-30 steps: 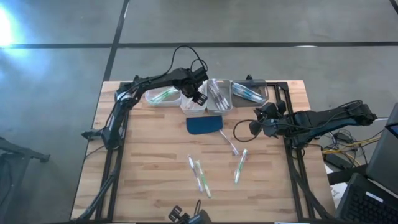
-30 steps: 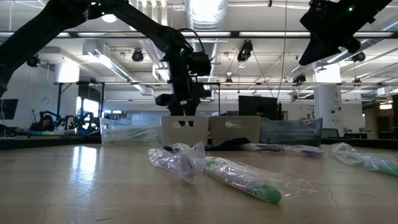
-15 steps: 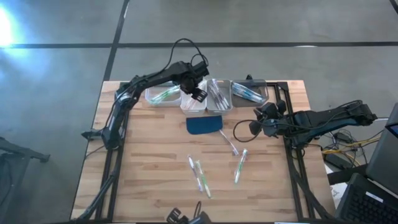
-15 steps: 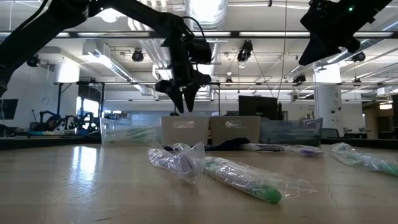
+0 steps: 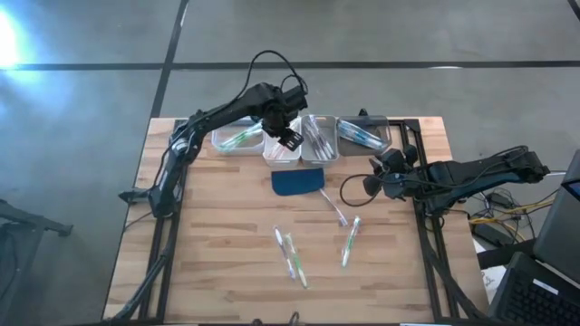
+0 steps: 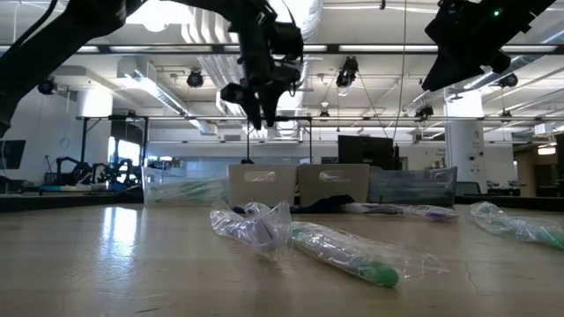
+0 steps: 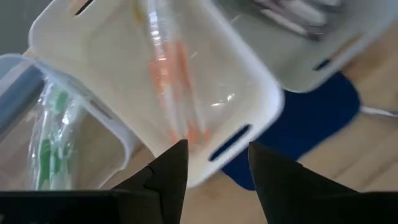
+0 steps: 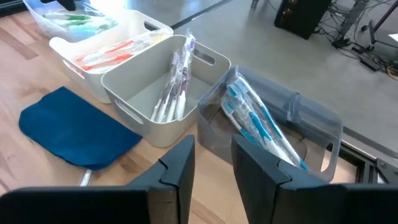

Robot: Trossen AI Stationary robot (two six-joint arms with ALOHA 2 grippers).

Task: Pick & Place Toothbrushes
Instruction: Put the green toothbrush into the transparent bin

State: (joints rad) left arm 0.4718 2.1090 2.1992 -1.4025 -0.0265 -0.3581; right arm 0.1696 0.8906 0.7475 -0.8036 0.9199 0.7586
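Observation:
My left gripper [image 5: 289, 138] [image 7: 216, 163] hangs open and empty, pointing down, well above the white bin [image 7: 245, 81] that holds orange toothbrushes [image 7: 171, 74]. Beside that bin stand a clear bin of green toothbrushes [image 5: 237, 139], a pale bin of greyish ones [image 8: 171, 93] and a clear bin of blue ones [image 8: 258, 121]. Several wrapped toothbrushes lie flat on the wood: one by the pad [image 5: 333, 206], one to the right [image 5: 350, 241], two near the middle [image 5: 288, 252]. My right gripper [image 5: 376, 177] [image 8: 212, 163] waits at the table's right, open, nothing between its fingers.
A dark blue pad [image 5: 299, 180] lies flat just in front of the bins. The row of bins stands along the table's far edge [image 5: 272, 119]. Bare wood [image 5: 217, 235] spreads left of the loose toothbrushes. Cables trail off the right edge [image 5: 494, 213].
My left gripper has risen straight up from the mouth of the white bin to well above the bins, fingers still pointing down and holding nothing. The bins and loose toothbrushes have stayed in place.

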